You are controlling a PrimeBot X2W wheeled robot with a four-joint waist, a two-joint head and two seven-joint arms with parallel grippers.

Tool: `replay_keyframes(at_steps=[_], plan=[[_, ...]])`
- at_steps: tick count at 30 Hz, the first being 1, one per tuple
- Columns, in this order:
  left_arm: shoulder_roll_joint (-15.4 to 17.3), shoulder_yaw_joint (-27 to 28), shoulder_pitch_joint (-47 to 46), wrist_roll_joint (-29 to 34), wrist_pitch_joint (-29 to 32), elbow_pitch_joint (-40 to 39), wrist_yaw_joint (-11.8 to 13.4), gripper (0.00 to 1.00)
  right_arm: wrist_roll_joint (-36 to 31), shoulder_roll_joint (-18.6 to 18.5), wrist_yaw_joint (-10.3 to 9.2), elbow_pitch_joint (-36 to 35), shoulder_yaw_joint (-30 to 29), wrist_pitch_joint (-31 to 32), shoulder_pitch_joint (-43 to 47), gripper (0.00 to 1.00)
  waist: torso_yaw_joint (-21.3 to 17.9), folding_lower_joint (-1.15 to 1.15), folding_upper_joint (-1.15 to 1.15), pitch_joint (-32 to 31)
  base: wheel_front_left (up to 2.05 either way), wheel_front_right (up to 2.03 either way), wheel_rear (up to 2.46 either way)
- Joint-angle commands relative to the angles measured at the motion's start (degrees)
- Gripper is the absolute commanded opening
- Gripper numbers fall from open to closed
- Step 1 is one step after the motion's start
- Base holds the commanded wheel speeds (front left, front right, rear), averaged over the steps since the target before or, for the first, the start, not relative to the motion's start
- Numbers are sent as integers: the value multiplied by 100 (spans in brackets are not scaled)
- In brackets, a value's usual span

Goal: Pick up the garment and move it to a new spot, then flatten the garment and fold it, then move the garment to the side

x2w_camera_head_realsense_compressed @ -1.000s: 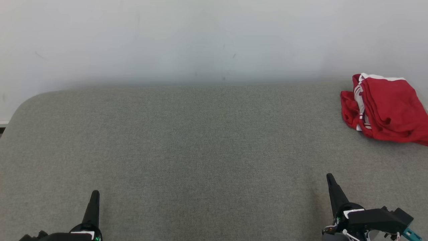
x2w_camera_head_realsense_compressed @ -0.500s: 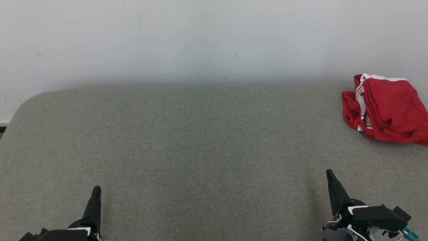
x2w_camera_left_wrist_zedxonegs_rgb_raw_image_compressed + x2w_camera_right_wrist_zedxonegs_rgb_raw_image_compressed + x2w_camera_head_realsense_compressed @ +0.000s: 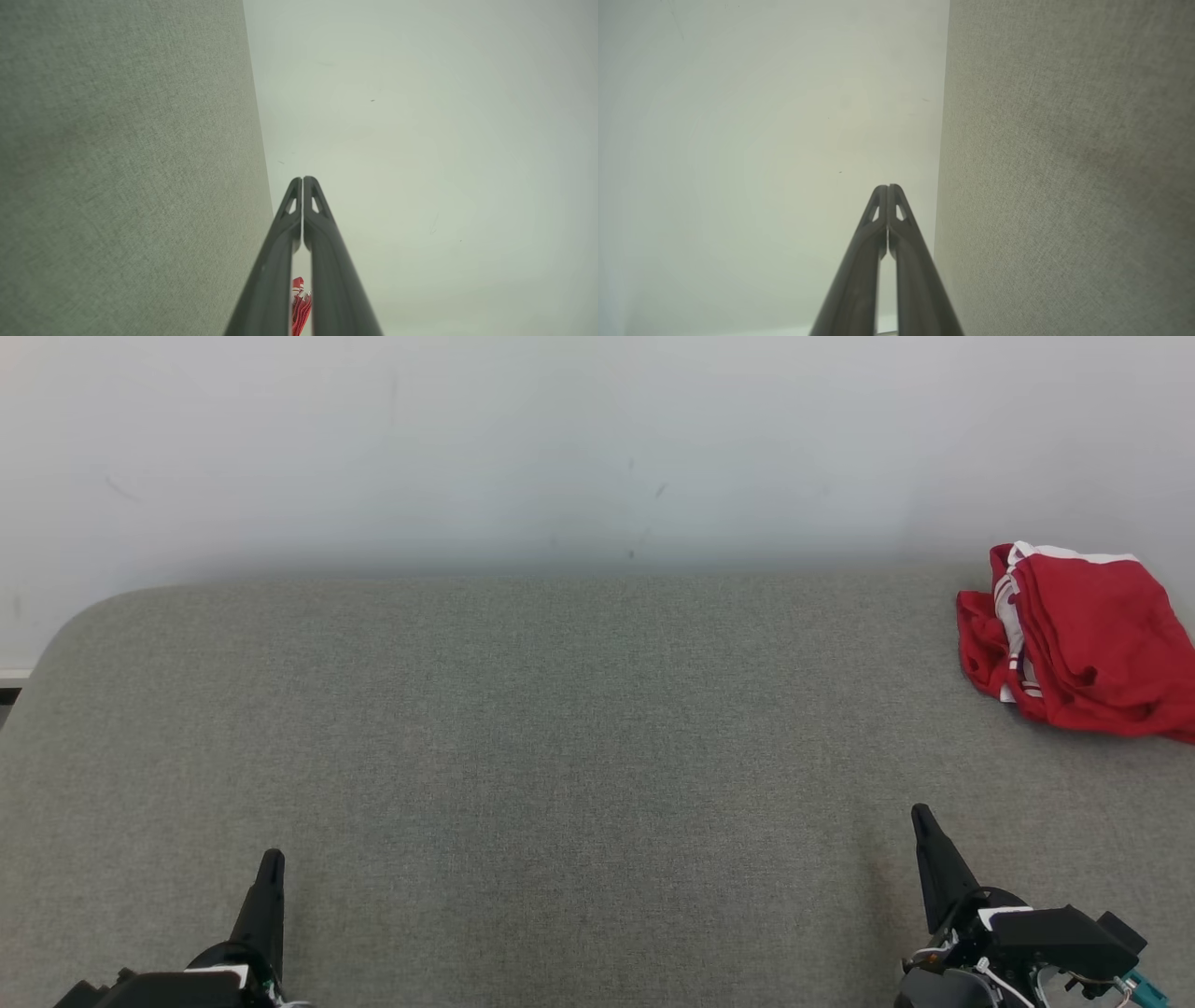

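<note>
Your red garment [image 3: 1083,653] lies roughly folded, far right on grey fabric surface [image 3: 560,756]; task looks complete. Left gripper [image 3: 271,857] and right gripper [image 3: 920,814] pinched together, empty.

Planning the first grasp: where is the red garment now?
In the head view, the red garment lies bunched far right on the grey surface, by the wall.

There is one garment [image 3: 1083,653], red with white trim, at the far right of the one grey tabletop [image 3: 560,728]. There are two tools: the left tool [image 3: 271,857] at the tabletop's near left and the right tool [image 3: 920,814] at its near right. One wall [image 3: 560,448] stands behind the tabletop.
</note>
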Motion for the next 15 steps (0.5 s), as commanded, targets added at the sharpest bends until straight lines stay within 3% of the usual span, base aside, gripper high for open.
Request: replay_keyframes(at_steps=[1,15], plan=[[-11,19,-58,-29,2,10,6,0,7,26,-12,-17,0,18,-28,0,0,0,0,0,0,0,0],[-11,19,-57,-29,1,9,6,0,8,26,-12,-18,1,18,-27,0,0,0,0,0,0,0,0]])
